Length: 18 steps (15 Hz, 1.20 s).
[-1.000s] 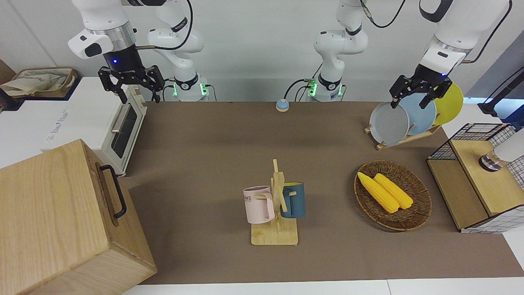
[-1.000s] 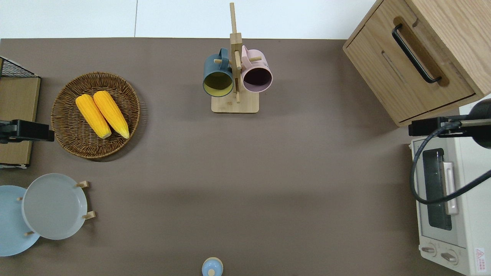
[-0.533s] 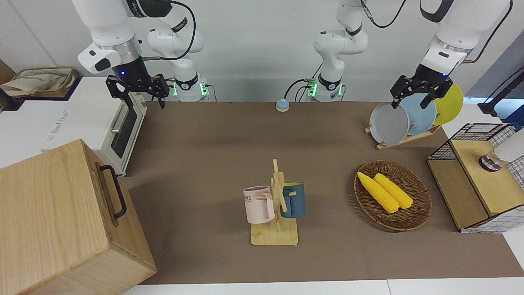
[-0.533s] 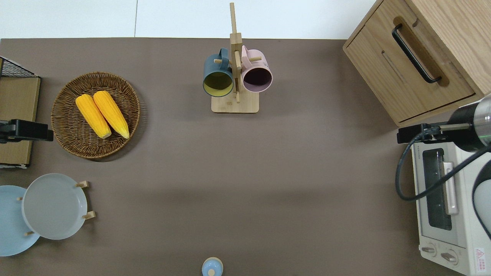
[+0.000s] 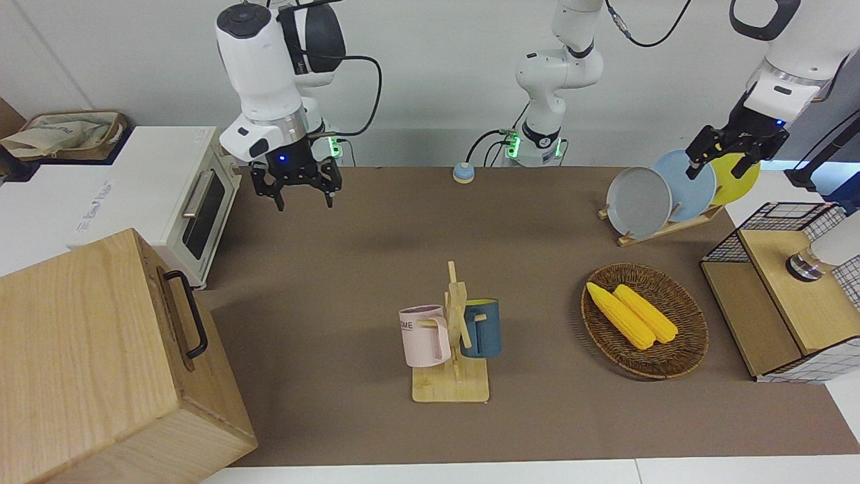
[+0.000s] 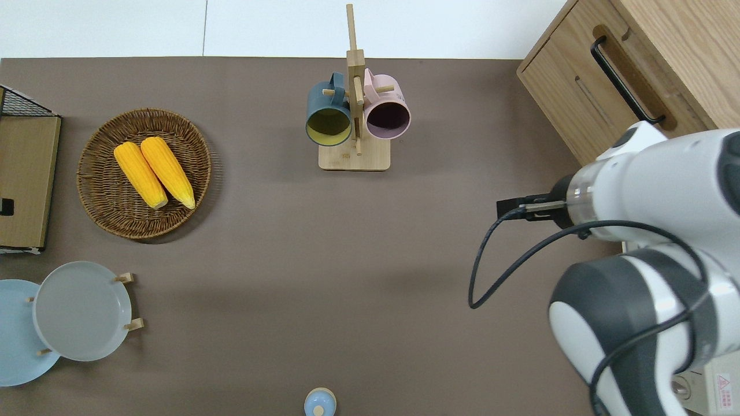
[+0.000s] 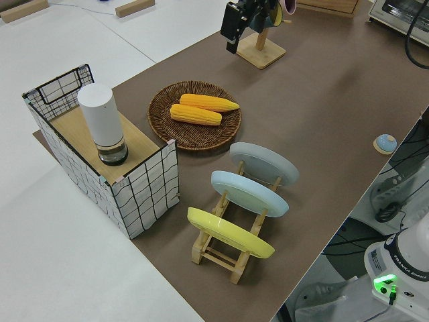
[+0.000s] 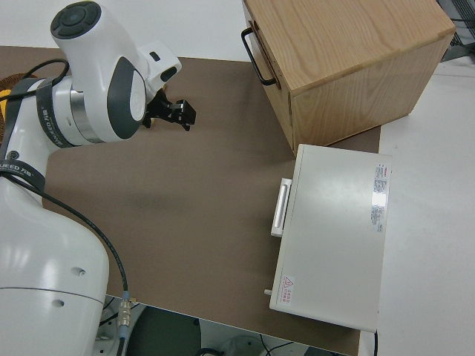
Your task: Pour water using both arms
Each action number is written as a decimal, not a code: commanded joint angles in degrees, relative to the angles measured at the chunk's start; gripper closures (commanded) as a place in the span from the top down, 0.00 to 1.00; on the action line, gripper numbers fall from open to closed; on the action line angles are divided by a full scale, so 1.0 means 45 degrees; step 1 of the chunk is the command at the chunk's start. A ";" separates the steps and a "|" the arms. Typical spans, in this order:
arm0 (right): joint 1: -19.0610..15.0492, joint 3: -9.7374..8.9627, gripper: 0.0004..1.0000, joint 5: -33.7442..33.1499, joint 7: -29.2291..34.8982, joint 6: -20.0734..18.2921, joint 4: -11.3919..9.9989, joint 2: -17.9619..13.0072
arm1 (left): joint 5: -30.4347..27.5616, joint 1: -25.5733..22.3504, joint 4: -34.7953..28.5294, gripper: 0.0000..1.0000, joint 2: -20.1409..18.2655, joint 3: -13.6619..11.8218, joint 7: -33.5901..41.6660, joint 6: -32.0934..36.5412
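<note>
No water shows in any view. My right gripper hangs open and empty over the brown mat, between the toaster oven and the mug rack; the right side view shows the right gripper too, and the overhead view shows it at the end of the arm. My left gripper is open and empty, up in the air at the left arm's end, over the wire basket's edge. A pink mug and a blue mug hang on a wooden rack. A white cylinder stands in the wire basket.
A wicker basket holds two corn cobs. Three plates stand in a wooden rack. A toaster oven and a wooden cabinet fill the right arm's end. A small blue bell sits near the robots' bases.
The right arm has swung from above the toaster oven out over the mat. The left gripper has moved off the plates toward the left arm's end of the table. Both stay open.
</note>
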<state>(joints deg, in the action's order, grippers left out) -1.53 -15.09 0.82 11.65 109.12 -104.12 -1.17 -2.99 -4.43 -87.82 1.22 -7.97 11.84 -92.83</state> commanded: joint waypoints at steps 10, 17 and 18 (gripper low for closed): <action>-0.0050 -0.2095 0.99 -0.0258 0.1513 0.4714 -0.1745 0.0688 | -0.0409 -0.4814 0.1508 0.99 0.2169 -0.0085 0.6898 -0.1497; 0.0300 -0.2095 0.99 -0.3477 0.1551 0.7854 -0.1667 0.2620 | -0.1912 -0.5440 0.1353 0.99 0.2501 -0.0203 0.7348 -0.3663; 0.0417 -0.2076 0.99 -0.4004 0.1552 0.8344 -0.1589 0.2932 | -0.2088 -0.5479 0.1275 0.99 0.2560 -0.0203 0.7348 -0.4306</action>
<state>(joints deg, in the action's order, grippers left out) -0.80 -24.22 -11.04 17.95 140.30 -111.74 8.04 -9.23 -27.57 -82.80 11.14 -8.95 42.98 -107.08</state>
